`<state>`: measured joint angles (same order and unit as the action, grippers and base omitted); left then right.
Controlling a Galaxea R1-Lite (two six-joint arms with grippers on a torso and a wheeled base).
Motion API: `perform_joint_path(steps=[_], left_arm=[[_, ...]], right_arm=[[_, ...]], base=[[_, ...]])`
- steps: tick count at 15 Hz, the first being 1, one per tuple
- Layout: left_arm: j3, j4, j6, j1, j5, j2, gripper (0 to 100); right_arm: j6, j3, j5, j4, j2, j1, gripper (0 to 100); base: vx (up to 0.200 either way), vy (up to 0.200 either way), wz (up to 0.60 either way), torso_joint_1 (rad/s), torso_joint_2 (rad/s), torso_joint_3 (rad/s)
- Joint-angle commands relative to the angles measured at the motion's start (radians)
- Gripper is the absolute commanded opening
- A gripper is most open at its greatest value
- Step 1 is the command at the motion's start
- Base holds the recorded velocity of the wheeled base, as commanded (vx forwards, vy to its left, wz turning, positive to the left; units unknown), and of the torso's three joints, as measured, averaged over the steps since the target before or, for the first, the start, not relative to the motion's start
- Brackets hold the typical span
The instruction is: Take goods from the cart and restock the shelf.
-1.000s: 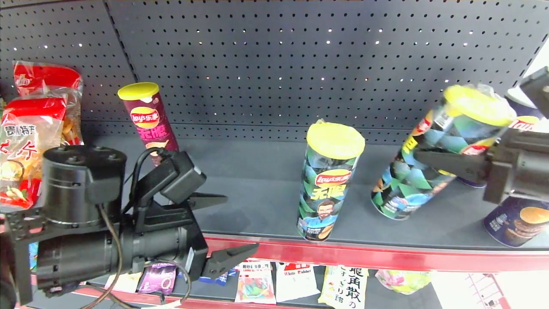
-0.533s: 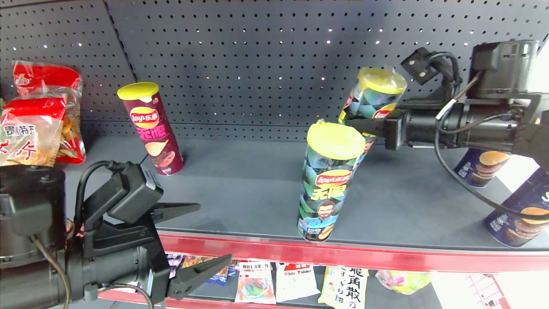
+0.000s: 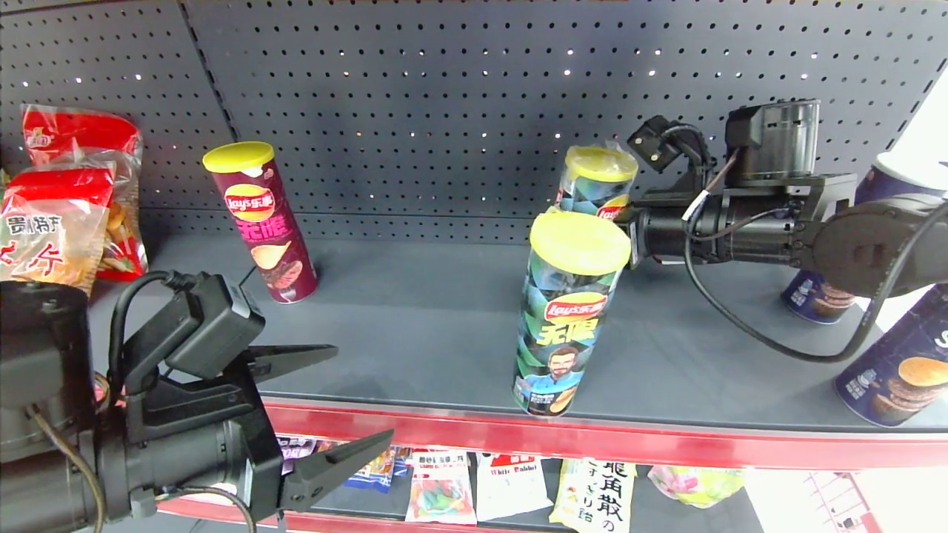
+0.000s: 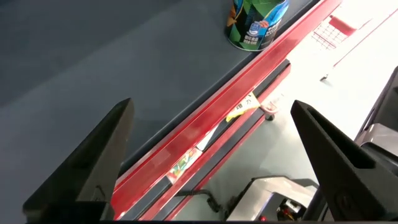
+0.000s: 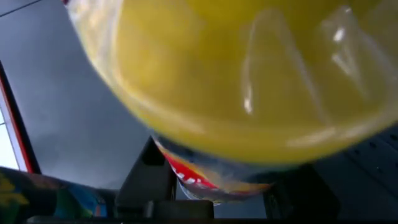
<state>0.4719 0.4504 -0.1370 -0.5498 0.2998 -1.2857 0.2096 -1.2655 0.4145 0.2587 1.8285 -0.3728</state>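
Observation:
My right gripper [image 3: 616, 216] is shut on a green-patterned chip can [image 3: 597, 180] with a yellow lid, holding it nearly upright at the back of the grey shelf [image 3: 415, 326]. The can's lower part is hidden behind a matching can [image 3: 566, 311] that stands near the red front edge. In the right wrist view the held can's yellow lid [image 5: 249, 74] looms close, with the dark fingers [image 5: 146, 183] on either side of the can body. My left gripper [image 3: 363, 392] hangs open and holds nothing, in front of the shelf edge at the lower left; its tips [image 4: 118, 124] straddle the red edge.
A purple can [image 3: 261, 222] stands at the back left, beside red snack bags [image 3: 59, 200]. Blue cans [image 3: 896, 370] stand at the right end. A perforated back panel [image 3: 474, 96] closes the shelf. Snack packets [image 3: 511, 485] lie on the shelf below.
My right arm has carried the can leftward and deeper onto the shelf, straightening it from a tilt to near upright behind the standing can. My left arm has moved to the left.

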Motion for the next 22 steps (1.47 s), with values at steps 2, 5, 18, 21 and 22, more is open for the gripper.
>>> perform_joint_path(steps=[2,5,18,21,22], left_arm=[[-0.003,0.001,0.002,0.001,0.001,-0.003,100],[-0.003,0.001,0.002,0.001,0.001,-0.004,100],[0.034,0.004,0.005,-0.002,0.004,-0.052,100],[0.053,0.004,-0.003,-0.010,0.004,-0.087,100],[0.057,0.004,-0.006,-0.019,0.004,-0.096,100]], right_arm=[[0.001,-0.035,0.000,-0.004,0.031,0.000,0],[0.001,-0.037,-0.002,-0.006,0.032,0.002,0],[-0.009,0.305,-0.123,-0.016,-0.279,0.072,100],[-0.009,0.403,-0.135,-0.016,-0.371,0.086,100],[-0.009,0.434,-0.141,-0.016,-0.402,0.089,100]], base=[[0.000,0.000,0.00,0.000,0.00,0.000],[0.000,0.000,0.00,0.000,0.00,0.000],[0.000,0.000,0.00,0.000,0.00,0.000],[0.000,0.000,0.00,0.000,0.00,0.000],[0.000,0.000,0.00,0.000,0.00,0.000]])
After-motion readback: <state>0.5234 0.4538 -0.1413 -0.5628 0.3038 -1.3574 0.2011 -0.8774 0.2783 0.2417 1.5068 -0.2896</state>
